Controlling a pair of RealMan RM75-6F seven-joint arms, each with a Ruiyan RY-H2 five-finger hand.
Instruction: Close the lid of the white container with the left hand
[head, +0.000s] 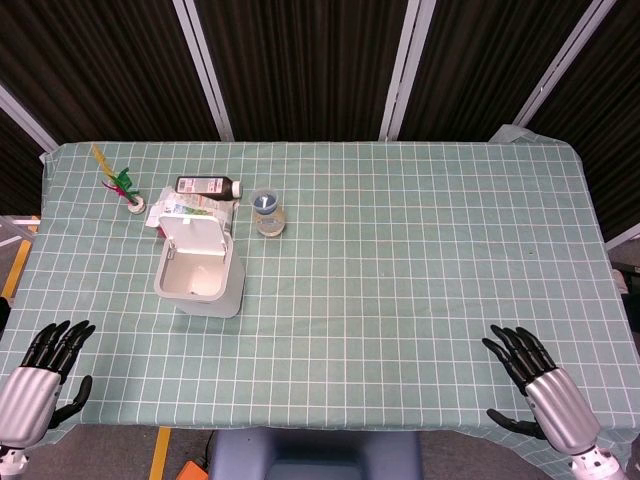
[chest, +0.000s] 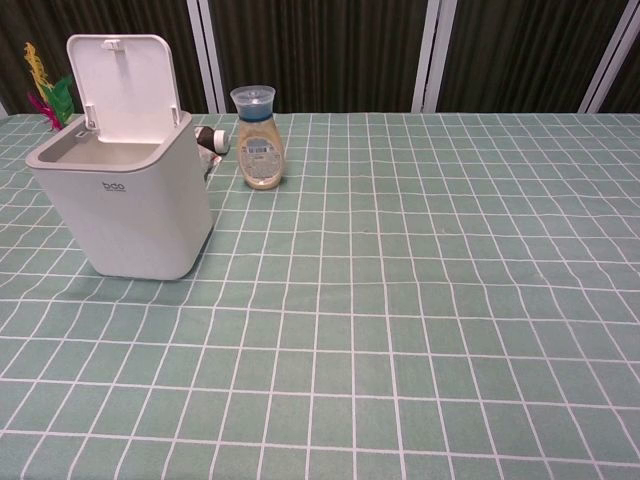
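I see the table (head: 420, 260) with the white container (head: 200, 280) at its left side, standing upright. Its lid (head: 192, 237) is raised on the far edge, hinged open, inner face toward me; I see nothing inside. Behind it stand a jar (head: 268, 212) of pale stuff and a bottle (head: 208, 186) lying down. My left hand (head: 45, 375) and right hand (head: 535, 380) rest at the near edge, fingers spread, holding nothing.

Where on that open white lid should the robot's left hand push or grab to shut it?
Probably the lid at its free top edge by the small latch tab, reached from behind and above with the left hand. It stands upright, hinged at the white container rear rim, so pressing forward and down should swing it shut.
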